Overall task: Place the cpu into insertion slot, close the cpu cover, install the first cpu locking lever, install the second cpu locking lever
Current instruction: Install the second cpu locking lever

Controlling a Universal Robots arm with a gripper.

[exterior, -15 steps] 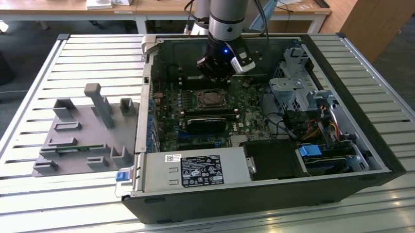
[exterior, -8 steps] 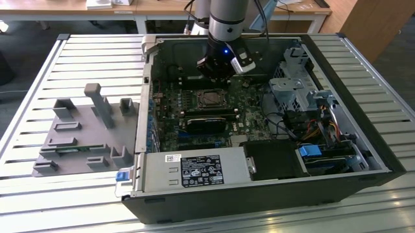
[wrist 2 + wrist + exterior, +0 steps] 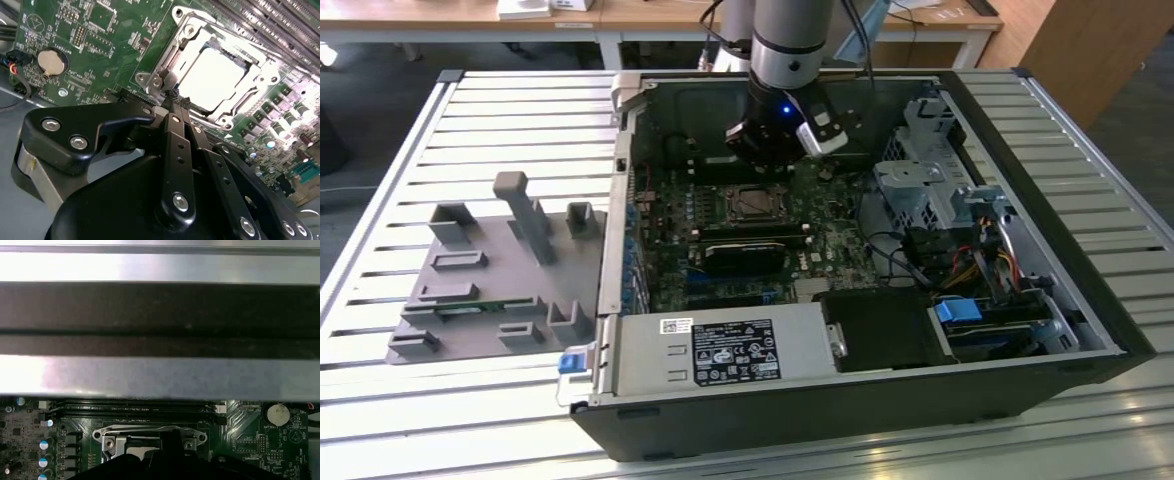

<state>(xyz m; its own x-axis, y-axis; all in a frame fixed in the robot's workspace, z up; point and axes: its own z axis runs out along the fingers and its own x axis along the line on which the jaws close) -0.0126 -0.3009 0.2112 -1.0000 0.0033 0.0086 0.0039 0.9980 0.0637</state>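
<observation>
My gripper (image 3: 778,160) hangs inside the open computer case, just above the far edge of the insertion slot (image 3: 735,193) on the green motherboard. In the second wrist view the black fingers (image 3: 170,130) are pressed together, with the gripper (image 3: 175,98) shut at the socket's metal rim and nothing seen between them. The cpu (image 3: 212,77) lies in the slot, its silvery top glaring bright. The cpu cover (image 3: 167,50) lies flat around it as a silvery frame. In the first wrist view a thin wire lever (image 3: 135,427) runs along the frame's edge.
A black card (image 3: 740,255) lies just in front of the socket. The power supply (image 3: 707,350) and drive cage (image 3: 921,190) crowd the case. Long memory slots (image 3: 135,407) and the case wall (image 3: 160,375) lie beyond the socket. A grey fixture plate (image 3: 494,270) rests outside.
</observation>
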